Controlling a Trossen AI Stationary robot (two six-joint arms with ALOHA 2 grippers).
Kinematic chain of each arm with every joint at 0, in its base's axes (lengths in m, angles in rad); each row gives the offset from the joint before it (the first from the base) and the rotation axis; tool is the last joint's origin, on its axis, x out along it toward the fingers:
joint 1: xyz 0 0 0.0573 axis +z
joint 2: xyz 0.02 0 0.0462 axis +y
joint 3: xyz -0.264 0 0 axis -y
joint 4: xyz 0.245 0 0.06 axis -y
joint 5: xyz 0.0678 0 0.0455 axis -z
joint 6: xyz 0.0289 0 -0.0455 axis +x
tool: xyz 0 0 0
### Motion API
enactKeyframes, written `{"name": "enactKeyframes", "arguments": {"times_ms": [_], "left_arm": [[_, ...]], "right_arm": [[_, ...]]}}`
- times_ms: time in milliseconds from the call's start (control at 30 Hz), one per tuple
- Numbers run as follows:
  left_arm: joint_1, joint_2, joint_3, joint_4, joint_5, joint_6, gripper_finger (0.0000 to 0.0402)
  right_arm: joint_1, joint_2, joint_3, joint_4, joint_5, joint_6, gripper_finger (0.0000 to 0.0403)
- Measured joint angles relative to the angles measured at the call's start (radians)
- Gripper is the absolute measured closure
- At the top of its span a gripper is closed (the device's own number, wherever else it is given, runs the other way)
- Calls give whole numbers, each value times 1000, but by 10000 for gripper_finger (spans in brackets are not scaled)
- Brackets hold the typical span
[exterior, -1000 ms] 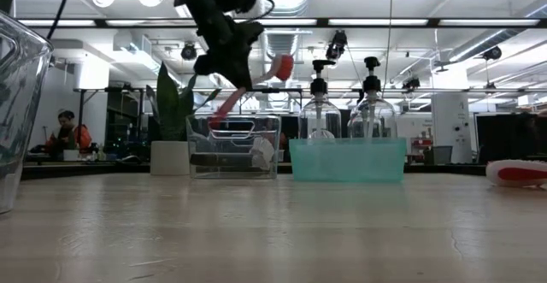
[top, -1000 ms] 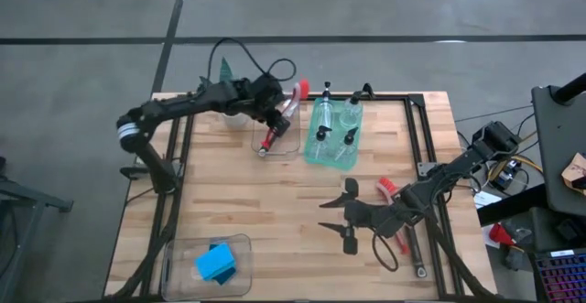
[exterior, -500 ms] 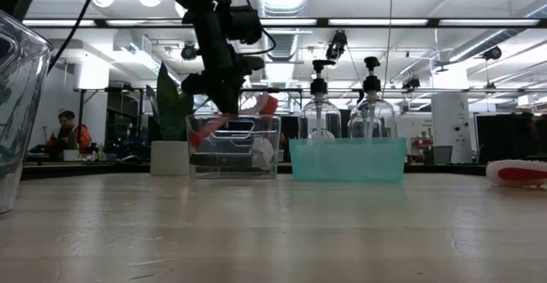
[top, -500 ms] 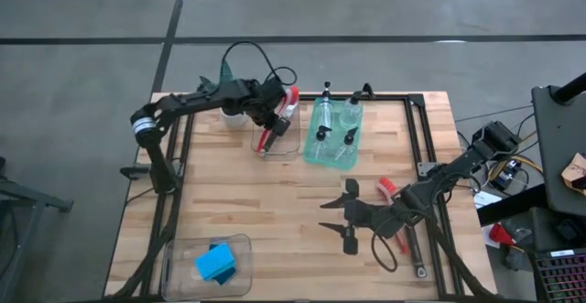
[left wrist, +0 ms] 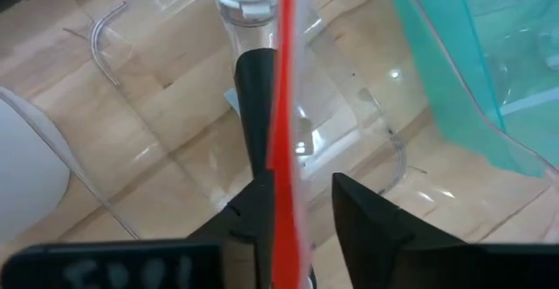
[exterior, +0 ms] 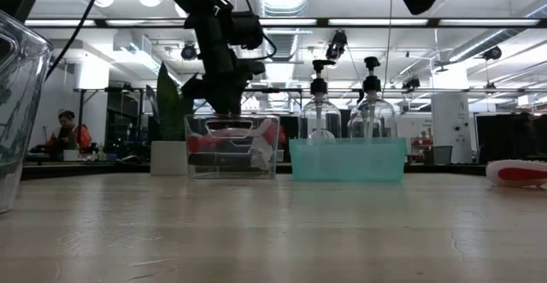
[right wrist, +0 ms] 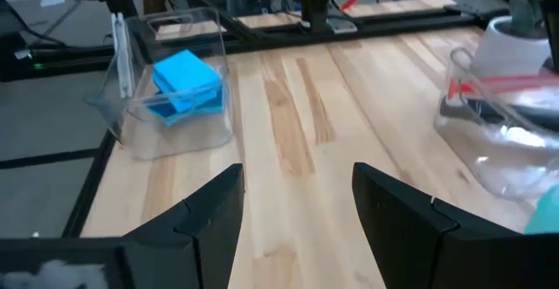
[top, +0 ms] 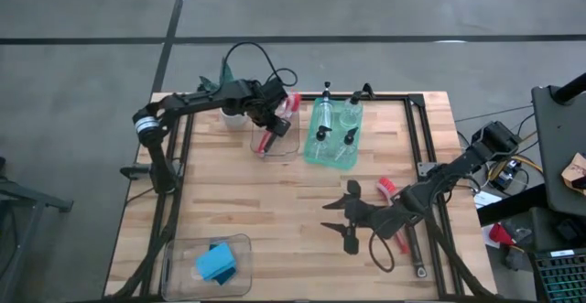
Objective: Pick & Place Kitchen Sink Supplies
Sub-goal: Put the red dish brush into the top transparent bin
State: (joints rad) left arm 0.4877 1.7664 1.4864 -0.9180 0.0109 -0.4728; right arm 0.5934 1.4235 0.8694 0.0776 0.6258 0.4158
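My left gripper (top: 271, 115) (left wrist: 301, 184) hangs over the clear bin (top: 259, 147) at the table's far side, open a little. The red dish brush (top: 277, 124) (exterior: 203, 142) lies slanting in that bin; its red handle (left wrist: 286, 132) runs between the fingers, close to one and apart from the other. A black brush (left wrist: 255, 97) lies under it. My right gripper (top: 344, 216) (right wrist: 297, 228) hovers open over the near right of the table, holding nothing. A second red brush (top: 388, 191) (exterior: 517, 173) lies on the table beside the right arm. My left gripper has the red brush's handle (left wrist: 284, 193) between its fingers, which point down from above and stand across it. Wood shows between the handle and one finger (left wrist: 367, 223). Whether the other finger (left wrist: 253, 210) touches it, I cannot tell. The brush rests in the bin.
A green bin (top: 311, 152) (exterior: 346, 161) with several clear black-topped bottles (exterior: 319, 112) stands right of the clear bin. A clear bin with blue sponges (top: 215, 265) (right wrist: 183, 84) sits at the near left corner. A potted plant (exterior: 169, 120) stands far left. A person (exterior: 68, 133) sits beyond.
My left gripper has come down toward the far clear bin with the red brush. The brush stood steeply tilted with its head up, and it has sunk into the bin and tipped nearly level.
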Motion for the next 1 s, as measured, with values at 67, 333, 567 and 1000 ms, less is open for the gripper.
{"name": "enactKeyframes", "arguments": {"times_ms": [67,333,567,1000], "left_arm": [[0,-2,5,0,0,2,282],[-13,-46,35,23,3,89,232],[-93,-139,30,126,1,159,227],[-412,-365,-119,578,-9,245,227]], "right_arm": [[0,0,-10,0,0,30,193],[0,-36,-7,-97,-35,165,195],[0,-53,-7,-344,-89,437,208],[-1,-43,-7,-832,-180,884,229]]}}
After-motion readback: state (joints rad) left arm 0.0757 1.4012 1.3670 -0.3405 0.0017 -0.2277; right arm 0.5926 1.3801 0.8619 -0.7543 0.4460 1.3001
